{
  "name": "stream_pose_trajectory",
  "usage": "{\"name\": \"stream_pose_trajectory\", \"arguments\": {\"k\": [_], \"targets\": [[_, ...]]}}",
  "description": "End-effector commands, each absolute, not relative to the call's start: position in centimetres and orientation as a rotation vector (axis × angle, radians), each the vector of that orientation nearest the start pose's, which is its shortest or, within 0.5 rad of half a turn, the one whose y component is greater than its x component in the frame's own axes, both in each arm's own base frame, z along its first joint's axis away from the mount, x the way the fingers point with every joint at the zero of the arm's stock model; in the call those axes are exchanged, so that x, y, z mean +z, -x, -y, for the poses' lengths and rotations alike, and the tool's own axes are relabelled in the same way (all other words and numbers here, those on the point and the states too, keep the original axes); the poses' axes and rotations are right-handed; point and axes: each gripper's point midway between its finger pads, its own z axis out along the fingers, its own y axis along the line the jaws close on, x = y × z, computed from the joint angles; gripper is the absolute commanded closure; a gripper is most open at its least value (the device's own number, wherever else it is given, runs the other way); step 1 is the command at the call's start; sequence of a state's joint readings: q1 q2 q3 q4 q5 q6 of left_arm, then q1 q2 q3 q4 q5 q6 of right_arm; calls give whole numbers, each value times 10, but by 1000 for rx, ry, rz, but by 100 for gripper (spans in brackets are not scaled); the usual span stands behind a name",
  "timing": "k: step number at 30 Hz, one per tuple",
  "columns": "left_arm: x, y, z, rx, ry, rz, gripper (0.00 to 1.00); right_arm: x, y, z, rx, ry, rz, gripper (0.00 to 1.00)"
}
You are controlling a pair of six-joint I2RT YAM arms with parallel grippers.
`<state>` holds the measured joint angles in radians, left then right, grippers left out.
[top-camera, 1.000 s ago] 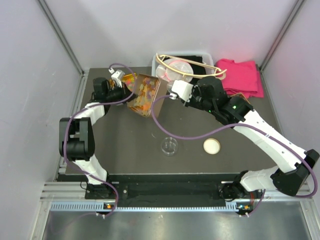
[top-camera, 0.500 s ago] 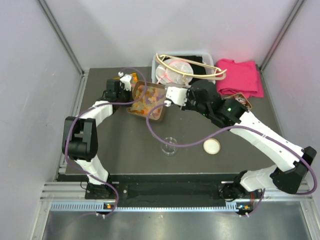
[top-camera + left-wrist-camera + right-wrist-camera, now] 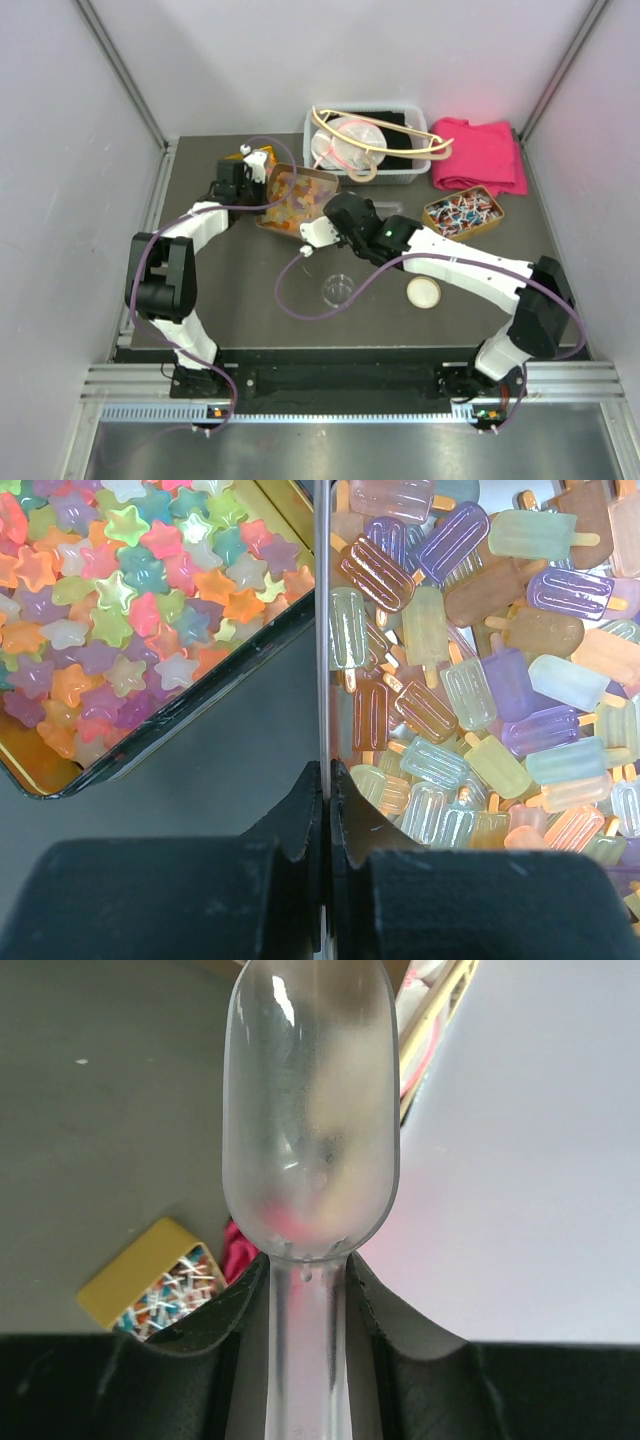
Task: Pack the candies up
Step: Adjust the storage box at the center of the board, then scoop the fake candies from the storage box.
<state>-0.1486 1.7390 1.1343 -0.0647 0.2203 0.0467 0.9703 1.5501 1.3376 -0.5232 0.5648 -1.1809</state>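
You are working on a dark table enclosed by pale walls. Mid-table, a clear cup and a lid are sitting apart. Your right gripper is clamping a translucent scoop by its handle, the bowl pointing away from the fingers. Toward the far edge, left of centre, your left gripper is pinching the tin by its wall. The candies are lying heaped inside, sticks pointing every way.

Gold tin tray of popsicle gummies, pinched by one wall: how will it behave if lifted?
Likely tips: left gripper clamps only one thin wall of the gold tin tray, so the load hangs off-centre. The loose, glossy popsicle-shaped candies would probably slide and shift. The thin wall may flex.
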Motion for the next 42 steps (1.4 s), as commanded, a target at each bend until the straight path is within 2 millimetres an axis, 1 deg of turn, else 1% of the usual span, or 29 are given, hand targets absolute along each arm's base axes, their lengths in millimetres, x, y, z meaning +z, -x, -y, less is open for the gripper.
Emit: {"name": "stream_pose_trajectory", "arguments": {"k": [1,2,3,5,9,10,13,14,16,17,18,19,20,21,22,23,25,29,32,34,35,37,38,39,42], "targets": [[169,-477,119,-381,-293,-2008,100,273,-353,-283,-898,1745,-1220,100],[171,-477,119,-384,-295,-2001,100,276,-356,-286,-915,1756,-1201,100],[174,-475,120,-385,-295,-1988,100,272,-360,-290,-933,1768,-1197,100],[175,-475,120,-386,-296,-1985,100,280,-365,-298,-961,1769,-1158,100],[171,-473,122,-395,-303,-1993,100,273,-375,-310,-1037,1836,-1091,100],[172,-473,123,-397,-303,-1990,100,269,-378,-315,-1049,1854,-1076,100],[171,-472,123,-394,-304,-1989,100,274,-386,-323,-1120,1891,-1014,100],[171,-472,123,-392,-303,-1988,100,268,-388,-326,-1131,1915,-1006,100],[172,-471,124,-392,-303,-1986,100,271,-393,-331,-1168,1942,-972,100],[175,-470,124,-392,-302,-1981,100,266,-397,-335,-1186,1953,-962,100],[176,-469,125,-391,-299,-1977,100,273,-400,-339,-1194,1935,-953,100],[177,-469,124,-390,-298,-1974,100,274,-403,-342,-1212,1941,-939,100],[181,-467,125,-387,-297,-1964,100,266,-406,-346,-1232,1959,-933,100],[182,-467,124,-381,-294,-1961,100,273,-411,-349,-1246,1927,-932,100],[182,-465,125,-383,-293,-1959,100,273,-415,-351,-1277,1937,-904,100],[187,-463,125,-381,-292,-1947,100,268,-419,-352,-1303,1943,-896,100],[190,-461,124,-376,-286,-1936,100,272,-429,-352,-1355,1925,-876,100],[198,-458,124,-384,-280,-1914,100,261,-437,-346,-1390,1976,-871,100],[199,-457,126,-396,-278,-1909,100,251,-437,-346,-1377,2019,-863,100],[199,-457,126,-399,-278,-1909,100,247,-433,-347,-1337,2036,-878,100],[198,-458,126,-399,-278,-1910,100,239,-426,-346,-1300,2110,-873,100],[196,-458,125,-391,-279,-1913,100,236,-415,-345,-1220,2125,-922,100],[196,-458,125,-390,-278,-1915,100,231,-409,-345,-1189,2157,-918,100],[194,-458,125,-390,-280,-1914,100,225,-404,-341,-1181,2191,-920,100],[194,-460,125,-393,-274,-1913,100,219,-394,-338,-1162,2229,-898,100]]}}
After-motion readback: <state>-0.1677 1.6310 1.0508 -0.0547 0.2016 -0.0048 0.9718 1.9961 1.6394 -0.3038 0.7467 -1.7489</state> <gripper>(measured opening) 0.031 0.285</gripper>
